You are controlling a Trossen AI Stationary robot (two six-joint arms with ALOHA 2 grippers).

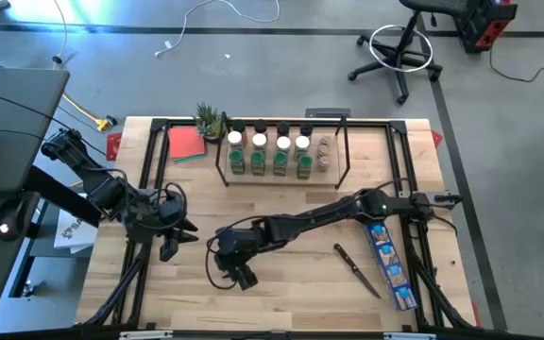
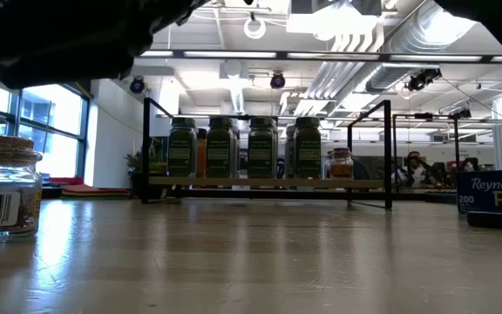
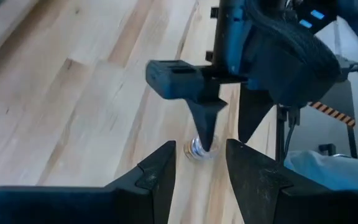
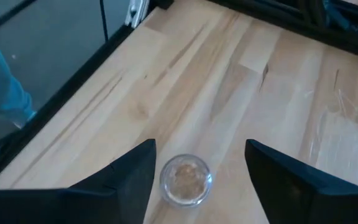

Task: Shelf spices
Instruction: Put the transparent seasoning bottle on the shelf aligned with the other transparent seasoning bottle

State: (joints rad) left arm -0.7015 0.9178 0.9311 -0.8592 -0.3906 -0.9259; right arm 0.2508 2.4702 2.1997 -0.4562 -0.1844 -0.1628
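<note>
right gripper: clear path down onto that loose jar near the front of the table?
Probably yes. The right gripper hangs open just above the jar, fingers on either side, bare table around it. The left gripper sits apart, to the side.

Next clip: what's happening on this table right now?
The right gripper hangs open above a small clear glass spice jar standing on the light wooden table near its front, fingers either side but not closed on it. The left gripper waits close by, holding nothing visible. The low black-rod shelf at the back already carries rows of jars with green, white or black caps.
</note>
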